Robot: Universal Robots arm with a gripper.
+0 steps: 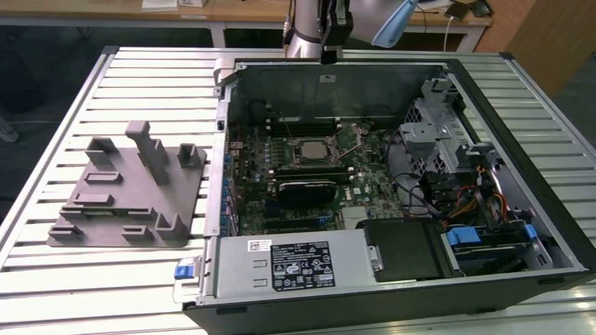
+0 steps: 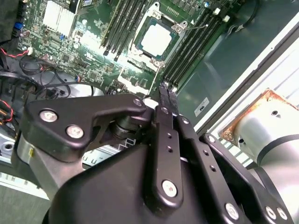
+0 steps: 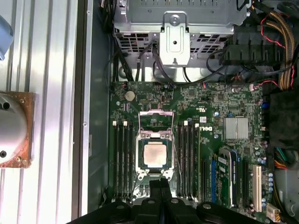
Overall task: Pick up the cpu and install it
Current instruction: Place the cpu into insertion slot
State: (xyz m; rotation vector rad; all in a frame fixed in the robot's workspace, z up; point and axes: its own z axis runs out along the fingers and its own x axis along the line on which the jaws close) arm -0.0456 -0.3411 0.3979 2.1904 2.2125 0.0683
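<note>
Open case (image 1: 373, 87); cpu (image 3: 154, 155) clear of pincer (image 3: 160, 185)

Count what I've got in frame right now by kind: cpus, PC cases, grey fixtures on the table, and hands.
cpu: 1
case: 1
grey fixture: 1
hand: 1
Total: 4

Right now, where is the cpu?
The cpu lies in the socket on the motherboard, flanked by memory slots in both wrist views; in the exterior view it sits near the middle of the open case.
</note>
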